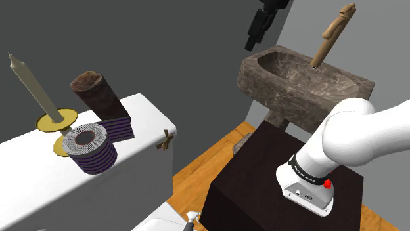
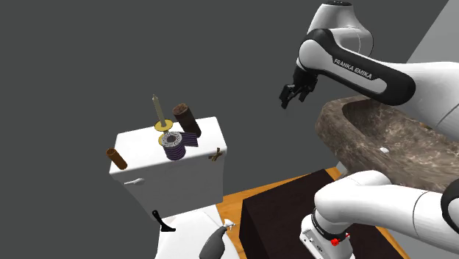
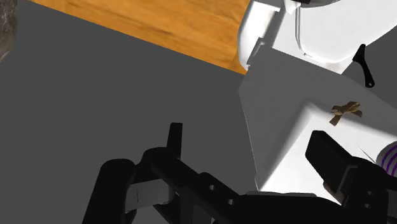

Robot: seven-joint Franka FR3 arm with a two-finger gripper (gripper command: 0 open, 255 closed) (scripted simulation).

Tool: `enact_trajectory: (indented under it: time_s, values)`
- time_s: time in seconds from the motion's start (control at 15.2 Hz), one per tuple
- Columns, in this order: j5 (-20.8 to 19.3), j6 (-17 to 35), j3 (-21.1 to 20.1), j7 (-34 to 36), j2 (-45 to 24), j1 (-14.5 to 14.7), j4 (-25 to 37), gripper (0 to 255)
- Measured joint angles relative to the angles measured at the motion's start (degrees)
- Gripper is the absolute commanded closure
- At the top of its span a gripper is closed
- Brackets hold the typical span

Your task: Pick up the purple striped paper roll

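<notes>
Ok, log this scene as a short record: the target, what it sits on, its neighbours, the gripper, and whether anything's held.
target: purple striped paper roll, end face up
support: white toilet tank
neighbours: candle in a gold holder and a brown roll, just behind the target in the shoulder view
gripper: gripper up in the air near the stone sink, well apart from the tank
gripper state: open, holding nothing
task state: roll not yet picked up
</notes>
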State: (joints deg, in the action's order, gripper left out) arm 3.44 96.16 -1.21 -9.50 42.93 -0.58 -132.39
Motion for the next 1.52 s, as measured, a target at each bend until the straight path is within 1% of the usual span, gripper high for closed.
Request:
enact_trajectory:
  time_s: [0.07, 0.2, 0.53, 0.92, 0.99, 1.25, 1.52]
  values:
    - [0.0, 0.0, 0.0, 0.0, 0.0, 0.0, 0.0, 0]
    - [0.6, 0.9, -1.3, 1.1, -0.9, 0.6, -0.1, 0]
    - [2.7, 3.8, -6.9, 5.8, -5.6, 2.7, 1.4, 0]
    - [4.0, 7.2, -13.8, 11.8, -13.4, 4.6, 5.6, 0]
    - [3.8, 7.4, -15.0, 13.0, -15.6, 4.8, 7.6, 0]
    - [3.4, 9.4, -19.1, 16.8, -20.7, 5.8, 10.4, 0]
    - [1.5, 10.7, -23.7, 21.7, -27.9, 6.7, 15.6, 0]
